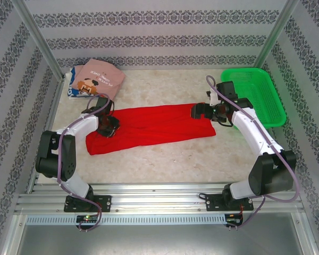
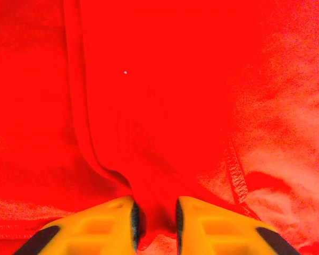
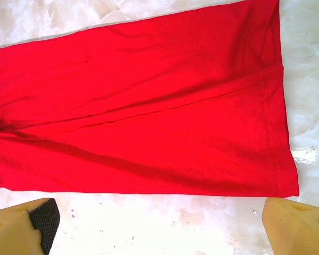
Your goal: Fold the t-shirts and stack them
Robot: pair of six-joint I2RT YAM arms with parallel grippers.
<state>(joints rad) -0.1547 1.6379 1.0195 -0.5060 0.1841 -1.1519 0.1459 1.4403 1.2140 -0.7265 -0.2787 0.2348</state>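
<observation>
A red t-shirt (image 1: 154, 125) lies folded into a long strip across the middle of the table (image 1: 165, 164). My left gripper (image 1: 107, 129) is at the strip's left end. In the left wrist view the yellow fingers (image 2: 111, 223) are closing on a raised fold of the red t-shirt (image 2: 175, 79), with my left gripper (image 2: 155, 212) not yet pinching the cloth between its pads. My right gripper (image 1: 199, 111) hovers open at the right end. In the right wrist view my right gripper (image 3: 159, 220) stands over bare table just off the edge of the red t-shirt (image 3: 149, 117). A folded pink t-shirt (image 1: 98, 79) lies on a white-blue one (image 1: 70, 87) at the back left.
A green mesh basket (image 1: 244, 73) stands at the back right, close beside the right arm. Metal frame posts rise at both back corners. Bare table runs along the front between the shirt and the arm bases.
</observation>
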